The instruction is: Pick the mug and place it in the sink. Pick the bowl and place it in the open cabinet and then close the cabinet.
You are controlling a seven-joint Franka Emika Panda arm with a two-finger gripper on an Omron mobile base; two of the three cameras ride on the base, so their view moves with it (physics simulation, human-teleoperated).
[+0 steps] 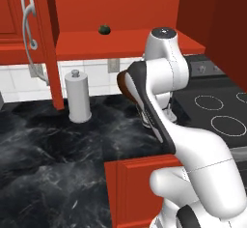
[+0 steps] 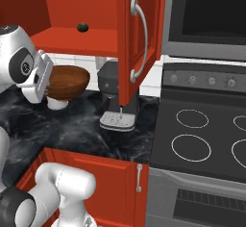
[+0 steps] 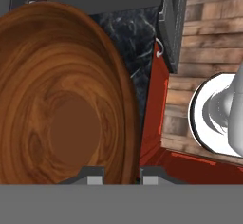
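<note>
My gripper [image 2: 49,84] is shut on the rim of the wide brown wooden bowl [image 2: 68,81], holding it tilted on its side above the black counter, below the open cabinet's red shelf [image 2: 72,39]. In the hand view the bowl [image 3: 61,99] spreads across the left, its rim pinched between the gripper [image 3: 124,176] tips. From the left base view a sliver of the bowl [image 1: 124,88] peeks out behind my arm, under the cabinet shelf [image 1: 125,44]. The mug and the sink are out of view.
A small dark green round object [image 1: 104,29] sits on the shelf. The open cabinet doors [image 1: 29,34] [image 2: 139,33] hang to either side. A paper towel holder [image 1: 77,96], a coffee machine [image 2: 115,101] and the stove [image 2: 202,134] are nearby.
</note>
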